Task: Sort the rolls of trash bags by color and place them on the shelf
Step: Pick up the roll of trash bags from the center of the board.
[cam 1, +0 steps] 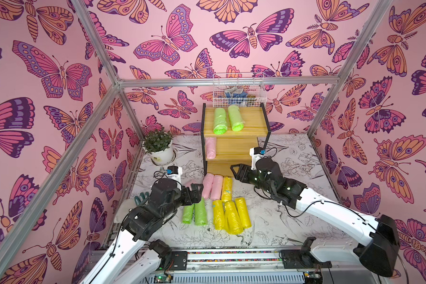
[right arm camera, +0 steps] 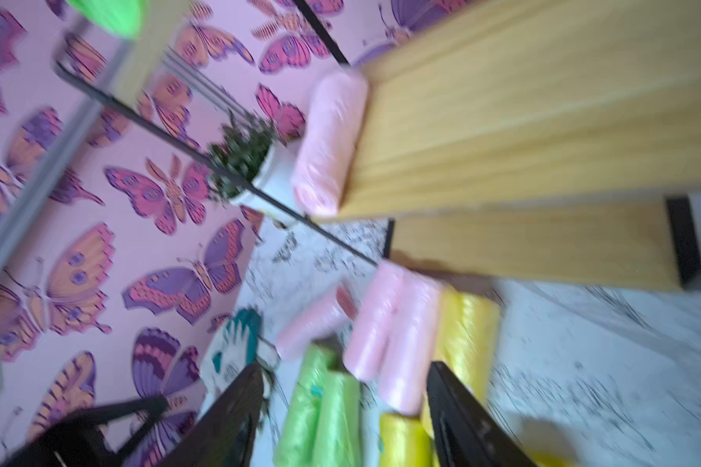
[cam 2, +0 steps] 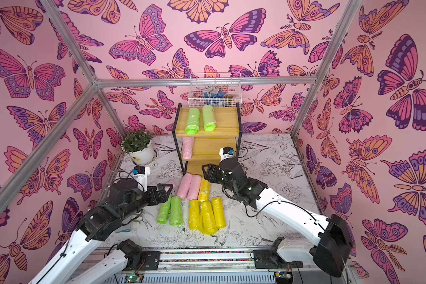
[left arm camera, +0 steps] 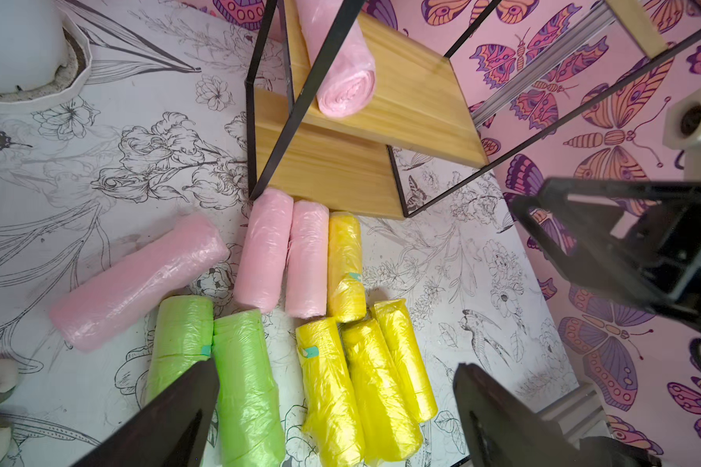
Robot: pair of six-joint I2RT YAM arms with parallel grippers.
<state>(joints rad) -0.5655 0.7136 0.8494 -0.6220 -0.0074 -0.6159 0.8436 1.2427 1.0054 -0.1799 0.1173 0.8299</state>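
Open, empty left gripper is hovering over 2 lime-green plastic rolls pointing lengthwise at the stepped wooden shelf; right gripper open too

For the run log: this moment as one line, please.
shelf top: two green rolls | middle: one pink roll | table: three pink, two green, four yellow | left tool open, empty | right tool open, empty

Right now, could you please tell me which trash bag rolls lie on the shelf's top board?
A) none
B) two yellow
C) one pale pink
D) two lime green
D: two lime green rolls lie side by side on the shelf's top board.
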